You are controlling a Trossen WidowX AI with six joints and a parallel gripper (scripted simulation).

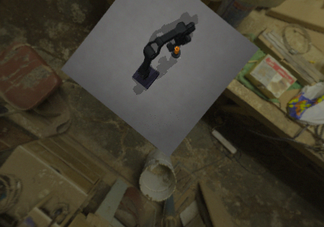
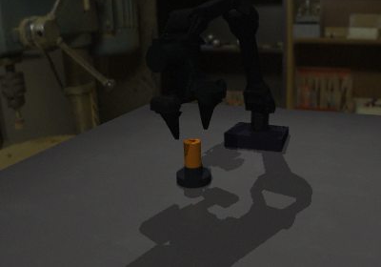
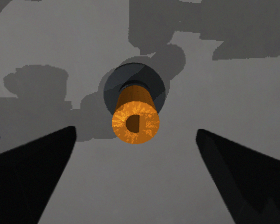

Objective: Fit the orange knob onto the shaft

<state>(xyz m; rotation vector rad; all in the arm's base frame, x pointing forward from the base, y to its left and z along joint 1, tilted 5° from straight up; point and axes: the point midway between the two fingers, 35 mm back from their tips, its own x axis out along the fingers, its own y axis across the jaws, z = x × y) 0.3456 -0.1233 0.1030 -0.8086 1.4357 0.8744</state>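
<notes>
The orange knob [image 1: 176, 50] [image 2: 192, 154] [image 3: 150, 127] stands upright over the round dark pedestal [image 1: 175, 56] [image 2: 181, 177] [image 3: 111, 91]. Its D-shaped hole faces up, with the flat side to the right in the wrist view. A dark section about as wide as the knob shows between the orange part and the pedestal's disc in the exterior view; I cannot tell whether it is a collar or a gap around the shaft. The shaft itself is hidden. My gripper [image 2: 191, 133] [image 3: 137, 133] is open and empty, its fingertips just above the knob's top, one on each side.
The arm's base [image 1: 146, 78] [image 2: 256, 136] stands on the grey table [image 1: 162, 117] [image 2: 71, 210], to the right of and behind the pedestal in the exterior view. The arm's shadows fall across the table around the pedestal.
</notes>
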